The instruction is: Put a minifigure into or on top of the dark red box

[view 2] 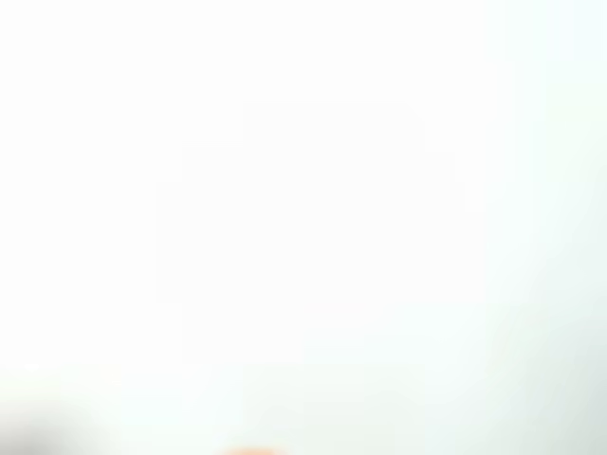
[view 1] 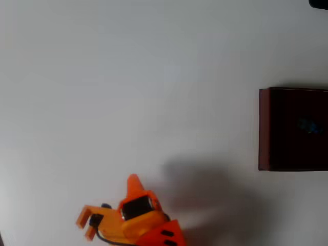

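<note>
Orange plastic marks the gripper (view 1: 89,223) in the overhead view, low in the picture and left of centre, its two short fingers (view 1: 82,214) pointing up the picture, shut with nothing between them. The dark red box (view 1: 264,128) sits at the right edge, cut off by the frame, well apart from the gripper and higher up in the picture. Inside its near-black interior a faint bluish speck, the minifigure (view 1: 308,125), lies toward the right side; it is too blurred to tell its posture. The table (view 1: 128,77) is a plain white surface, with a soft grey shadow spreading between the arm and the box. A dark corner of something shows at the top right edge. The arm (view 1: 138,212) enters from the bottom edge, its orange body lying low over the table with a black part on top. The wrist view is almost wholly washed-out white table (view 2: 303,190), with a small orange sliver at the bottom edge.
</note>
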You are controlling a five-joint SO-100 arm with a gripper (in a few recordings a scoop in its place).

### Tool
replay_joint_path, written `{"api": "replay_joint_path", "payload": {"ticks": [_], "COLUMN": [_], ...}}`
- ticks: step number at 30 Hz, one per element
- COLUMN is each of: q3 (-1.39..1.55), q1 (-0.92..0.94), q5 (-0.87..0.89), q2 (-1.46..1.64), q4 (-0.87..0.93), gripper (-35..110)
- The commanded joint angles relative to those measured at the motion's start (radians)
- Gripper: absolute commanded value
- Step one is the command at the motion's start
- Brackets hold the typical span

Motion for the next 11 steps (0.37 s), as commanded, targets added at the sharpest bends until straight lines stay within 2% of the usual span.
{"api": "replay_joint_path", "payload": {"ticks": [1, 11], "q3": [0.023, 0.038], "q1": [-0.046, -0.110], "q5": [-0.006, -0.031], "q2": [0.041, 0.041], "q4": [0.081, 0.095], "gripper": [0, 0]}}
